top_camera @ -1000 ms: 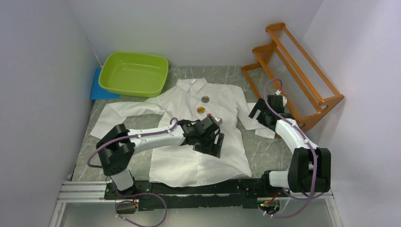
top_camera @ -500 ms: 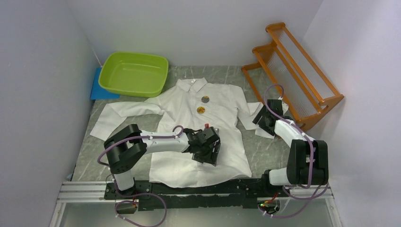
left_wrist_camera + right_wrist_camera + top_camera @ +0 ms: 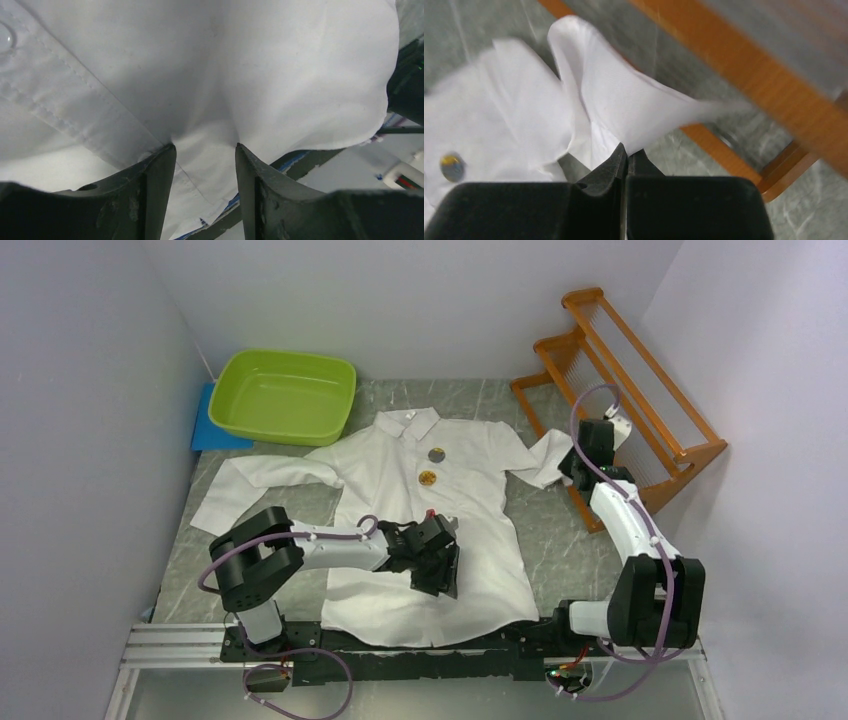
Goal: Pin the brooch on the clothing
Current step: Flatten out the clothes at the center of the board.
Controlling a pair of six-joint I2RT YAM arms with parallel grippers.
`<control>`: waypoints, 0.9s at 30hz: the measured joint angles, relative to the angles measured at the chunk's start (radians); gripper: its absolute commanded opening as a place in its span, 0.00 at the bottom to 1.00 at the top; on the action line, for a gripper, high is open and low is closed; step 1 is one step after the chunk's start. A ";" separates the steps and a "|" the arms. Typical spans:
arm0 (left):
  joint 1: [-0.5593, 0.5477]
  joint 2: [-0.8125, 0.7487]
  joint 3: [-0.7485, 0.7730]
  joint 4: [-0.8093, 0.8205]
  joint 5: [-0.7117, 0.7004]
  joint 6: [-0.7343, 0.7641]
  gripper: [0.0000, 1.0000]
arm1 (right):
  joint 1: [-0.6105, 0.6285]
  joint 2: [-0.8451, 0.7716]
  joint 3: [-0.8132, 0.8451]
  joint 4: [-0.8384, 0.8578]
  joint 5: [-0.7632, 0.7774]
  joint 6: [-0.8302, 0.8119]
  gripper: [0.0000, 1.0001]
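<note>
The clothing, a white shirt (image 3: pixel 390 465), lies face up on the grey table. On its chest sit two round brooches, a grey one (image 3: pixel 436 453) and a gold one (image 3: pixel 427 477); the grey one shows blurred in the right wrist view. My left gripper (image 3: pixel 446 573) presses on the lower shirt front, jaws apart (image 3: pixel 205 146), with a pucker of cloth (image 3: pixel 207 132) between the fingertips. My right gripper (image 3: pixel 573 462) is shut (image 3: pixel 626 151) on the end of the shirt's left sleeve (image 3: pixel 624 100) and holds it up beside the rack.
A green basin (image 3: pixel 285 395) stands at the back left on a blue mat (image 3: pixel 208 428). An orange wooden rack (image 3: pixel 625 380) fills the back right, close to my right arm. White walls close in both sides. A metal rail (image 3: pixel 180 642) runs along the near edge.
My right gripper shut on the sleeve end and carried it up and back toward the rack. My left gripper slid nearer along the shirt front and its jaws narrowed.
</note>
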 measured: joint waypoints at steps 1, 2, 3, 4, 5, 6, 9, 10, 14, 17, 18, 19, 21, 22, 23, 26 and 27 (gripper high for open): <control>-0.001 0.002 -0.010 0.017 0.018 -0.011 0.52 | 0.000 -0.009 0.025 0.000 0.019 -0.010 0.00; -0.002 0.005 -0.017 0.032 0.034 -0.020 0.51 | 0.000 -0.016 0.042 0.001 0.034 -0.016 0.00; -0.005 0.011 -0.024 0.049 0.052 -0.028 0.51 | 0.000 -0.026 0.057 0.003 0.056 -0.024 0.00; -0.008 0.013 -0.027 0.061 0.064 -0.037 0.51 | 0.000 -0.035 0.069 0.003 0.079 -0.032 0.03; -0.013 0.017 -0.028 0.069 0.074 -0.045 0.52 | 0.000 -0.043 0.079 0.003 0.102 -0.039 0.07; -0.021 0.019 -0.028 0.077 0.084 -0.053 0.53 | 0.000 -0.048 0.087 0.003 0.123 -0.045 0.15; -0.042 0.022 -0.021 0.079 0.088 -0.067 0.65 | 0.000 -0.048 0.109 0.002 0.168 -0.050 0.48; -0.047 0.022 -0.016 0.076 0.085 -0.069 0.70 | 0.000 -0.048 0.111 0.000 0.177 -0.051 0.58; -0.072 0.016 0.037 -0.002 0.050 -0.050 0.84 | -0.001 -0.048 0.112 -0.003 0.172 -0.062 0.83; -0.078 -0.010 0.069 -0.121 -0.006 0.002 0.88 | -0.001 -0.063 0.105 -0.002 0.105 -0.078 0.88; -0.073 -0.024 0.076 -0.164 -0.022 0.022 0.89 | -0.001 -0.076 0.096 0.000 0.063 -0.086 0.88; -0.066 -0.041 0.081 -0.191 -0.032 0.040 0.89 | -0.001 -0.090 0.086 0.007 0.023 -0.093 0.88; -0.034 -0.095 0.090 -0.228 -0.040 0.078 0.89 | -0.001 -0.134 0.052 0.025 -0.098 -0.107 0.90; -0.013 -0.126 0.093 -0.232 -0.039 0.094 0.89 | -0.001 -0.155 0.033 0.038 -0.165 -0.112 0.90; 0.016 -0.162 0.095 -0.230 -0.035 0.110 0.89 | -0.001 -0.168 0.019 0.047 -0.213 -0.114 0.90; 0.161 -0.290 0.094 -0.185 0.011 0.142 0.88 | 0.010 -0.177 -0.011 0.080 -0.377 -0.117 0.90; 0.214 -0.323 0.092 -0.165 0.032 0.146 0.88 | 0.017 -0.171 -0.015 0.084 -0.408 -0.119 0.90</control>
